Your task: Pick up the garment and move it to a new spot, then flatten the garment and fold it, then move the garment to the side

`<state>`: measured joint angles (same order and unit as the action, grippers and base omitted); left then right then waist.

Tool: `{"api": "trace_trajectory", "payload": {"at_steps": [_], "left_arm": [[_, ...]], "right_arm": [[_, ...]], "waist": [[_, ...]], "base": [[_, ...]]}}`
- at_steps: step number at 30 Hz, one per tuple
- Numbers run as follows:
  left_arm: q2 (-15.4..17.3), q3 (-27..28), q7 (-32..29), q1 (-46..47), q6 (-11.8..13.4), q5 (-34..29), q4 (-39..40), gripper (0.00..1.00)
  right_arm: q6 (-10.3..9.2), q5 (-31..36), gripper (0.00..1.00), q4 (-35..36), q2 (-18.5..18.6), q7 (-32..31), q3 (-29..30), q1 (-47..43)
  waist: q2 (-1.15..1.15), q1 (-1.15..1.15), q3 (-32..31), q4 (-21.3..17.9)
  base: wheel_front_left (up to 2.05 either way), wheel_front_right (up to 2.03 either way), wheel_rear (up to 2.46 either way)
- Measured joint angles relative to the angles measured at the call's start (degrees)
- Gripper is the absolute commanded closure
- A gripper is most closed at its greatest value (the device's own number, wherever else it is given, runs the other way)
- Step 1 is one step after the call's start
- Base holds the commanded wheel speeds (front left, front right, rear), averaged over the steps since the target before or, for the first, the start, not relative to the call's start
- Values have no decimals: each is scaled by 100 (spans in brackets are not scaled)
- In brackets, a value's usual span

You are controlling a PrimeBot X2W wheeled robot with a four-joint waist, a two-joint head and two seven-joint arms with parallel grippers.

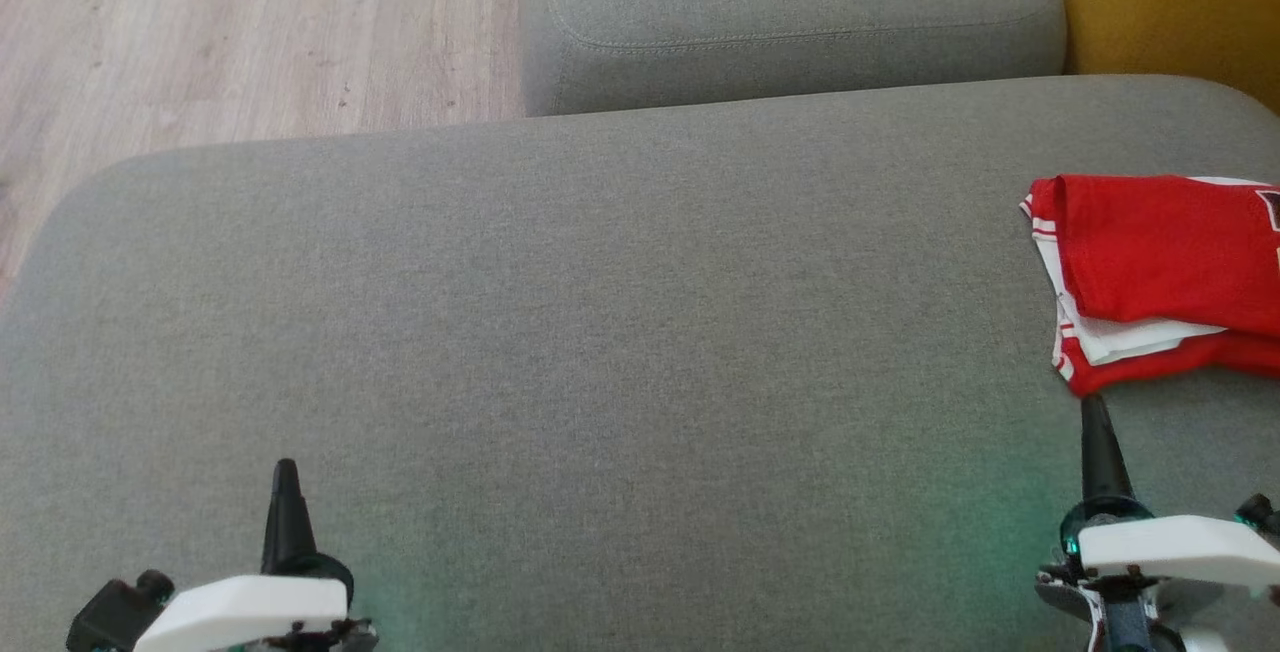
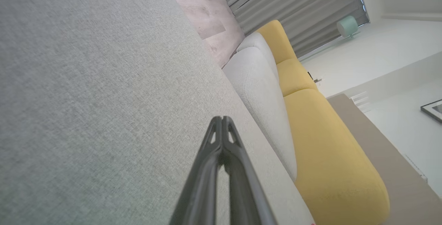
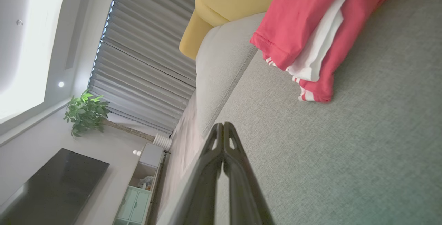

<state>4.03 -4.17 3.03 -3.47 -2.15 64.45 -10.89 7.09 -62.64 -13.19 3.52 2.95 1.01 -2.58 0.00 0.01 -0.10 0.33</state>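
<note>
Grey cushion point(image 1: 600, 352) is spreading across the head view. Left pincer point(image 1: 286, 469) is resting closed and empty at 7 o'clock. Right pincer point(image 1: 1093, 404), also closed and empty, is pointing from 5 o'clock at the garment point(image 1: 1160, 252), which is lying folded at 3 o'clock. By my judgement, nothing is remaining. Left wrist view is adding a yellow sofa point(image 2: 321, 142); right wrist view is adding a plant point(image 3: 86, 113) and curtain point(image 3: 145, 62).

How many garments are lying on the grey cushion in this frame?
1. A folded red and white garment lies on the cushion at the head view's right edge, just beyond the right gripper. It runs off the frame, so another beyond it could be hidden.
</note>
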Motion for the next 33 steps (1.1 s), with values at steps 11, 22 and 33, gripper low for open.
{"api": "trace_trajectory", "payload": {"at_steps": [11, 22, 33], "left_arm": [[0, 129, -180, 134, -142, 751, -114, 100], [-2, 281, -355, 326, -253, 1501, -222, 100], [-4, 434, -523, 471, -355, 2161, -334, 100]], "right_arm": [[0, -784, 100, -65, 1, -183, 110, 150], [0, -1569, 100, -136, 2, -359, 204, 292], [0, -2273, 100, -183, 2, -530, 312, 380]], "waist": [[0, 0, 7, -9], [0, 0, 15, -17], [0, -1, 21, -25]], "base": [[0, 0, 0], [0, 0, 0], [0, 0, 0]]}}
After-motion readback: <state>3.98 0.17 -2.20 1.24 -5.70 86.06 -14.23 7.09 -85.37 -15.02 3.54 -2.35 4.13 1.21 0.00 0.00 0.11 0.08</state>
